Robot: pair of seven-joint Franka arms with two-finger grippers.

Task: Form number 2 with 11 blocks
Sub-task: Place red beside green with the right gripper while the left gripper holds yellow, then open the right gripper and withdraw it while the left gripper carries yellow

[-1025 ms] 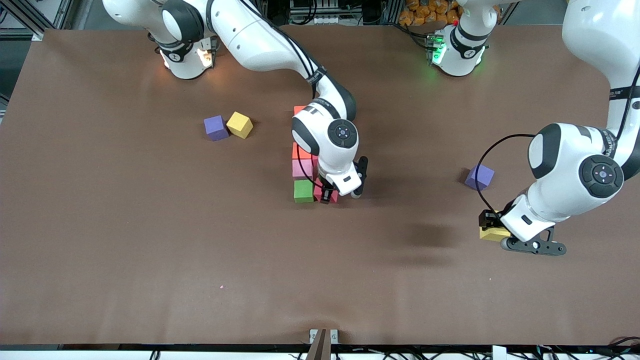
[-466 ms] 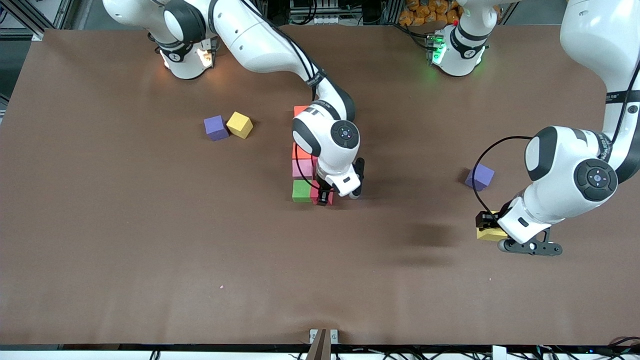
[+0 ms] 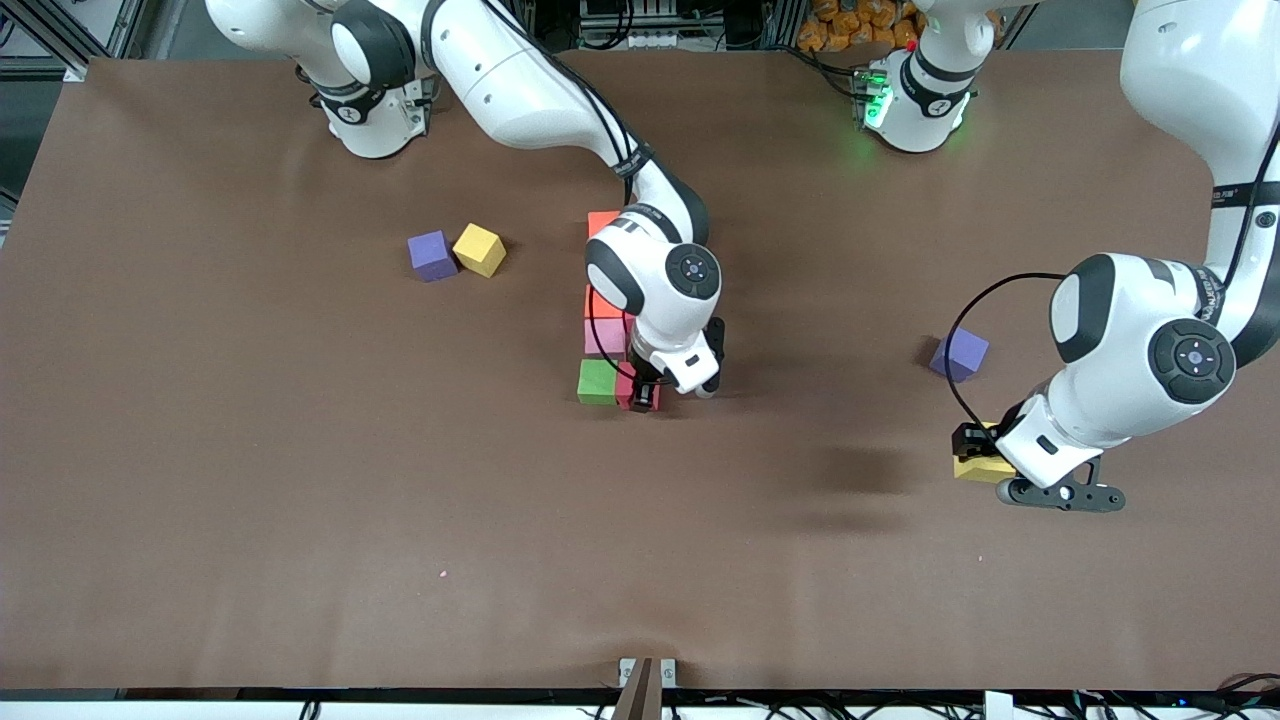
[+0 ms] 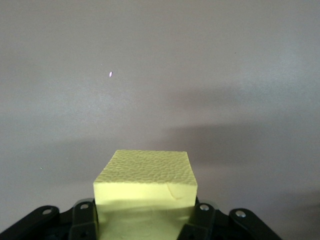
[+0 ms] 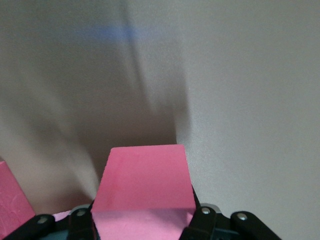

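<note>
The column of blocks (image 3: 605, 300) mid-table shows only part of the figure, but most seems built. The right gripper (image 3: 643, 392) grips a red-pink cube (image 5: 142, 185) beside the green cube (image 3: 597, 382); the left gripper (image 3: 975, 452), over bare table, clamps a yellow cube (image 4: 145, 182).

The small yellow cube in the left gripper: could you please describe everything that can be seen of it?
The small yellow matte cube has a finely pebbled, foam-like surface and sharp edges, with a faint crease on one face. The left gripper is shut on it, its black fingers pressing two facing sides. It is held level over bare brown table toward the left arm's end, touching nothing else.
</note>
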